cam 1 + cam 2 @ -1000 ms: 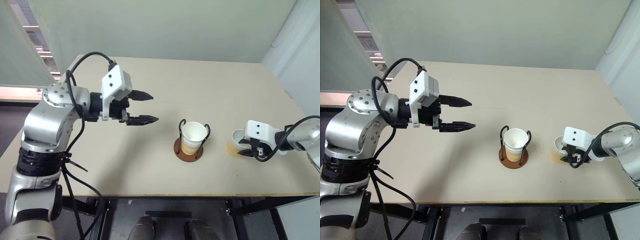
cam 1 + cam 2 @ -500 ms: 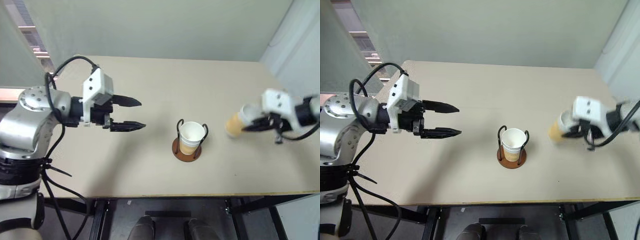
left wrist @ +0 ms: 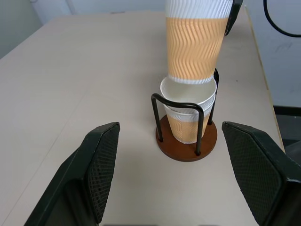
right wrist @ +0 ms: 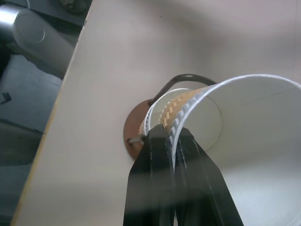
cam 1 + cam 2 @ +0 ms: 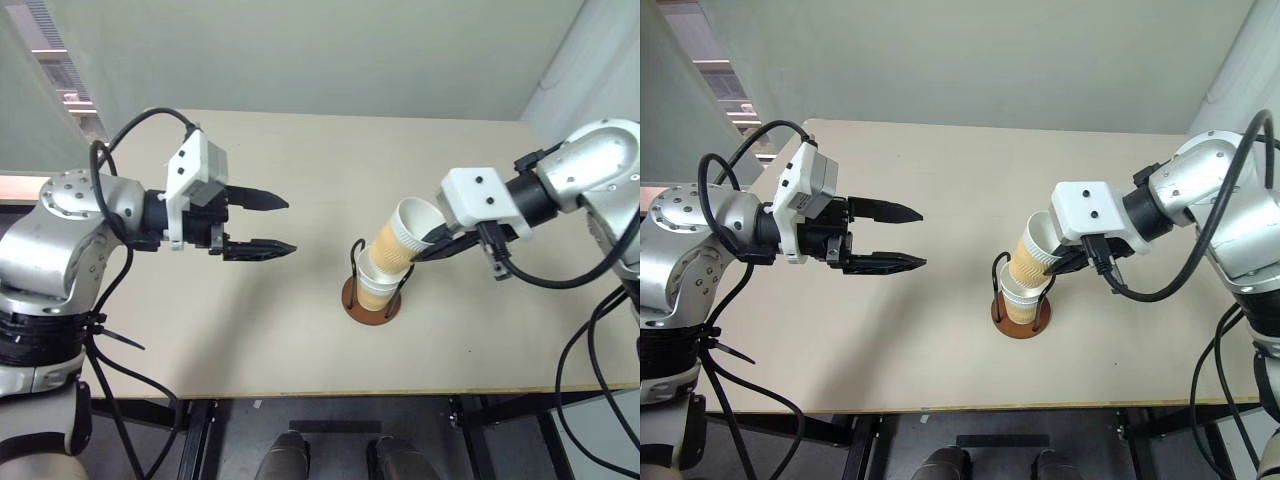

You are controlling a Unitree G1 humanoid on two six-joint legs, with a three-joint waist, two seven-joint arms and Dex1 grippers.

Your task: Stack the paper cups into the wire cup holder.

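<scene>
**Cup held tilted over holder; left end effector idle**

The right end effector (image 5: 432, 243) is clenched on the wall of one paper cup (image 5: 403, 235), one finger inside the rim and one outside. That cup hangs tilted, its base just at the mouth of the cup in the holder (image 5: 375, 283). The latter stands upright in the wire cup holder (image 5: 371, 298), whose brown disc base rests on the counter (image 5: 300, 340) near its front edge. The left end effector (image 5: 268, 224) hovers well apart to the left, fingers spread and grasping nothing, pointing toward the holder.
</scene>
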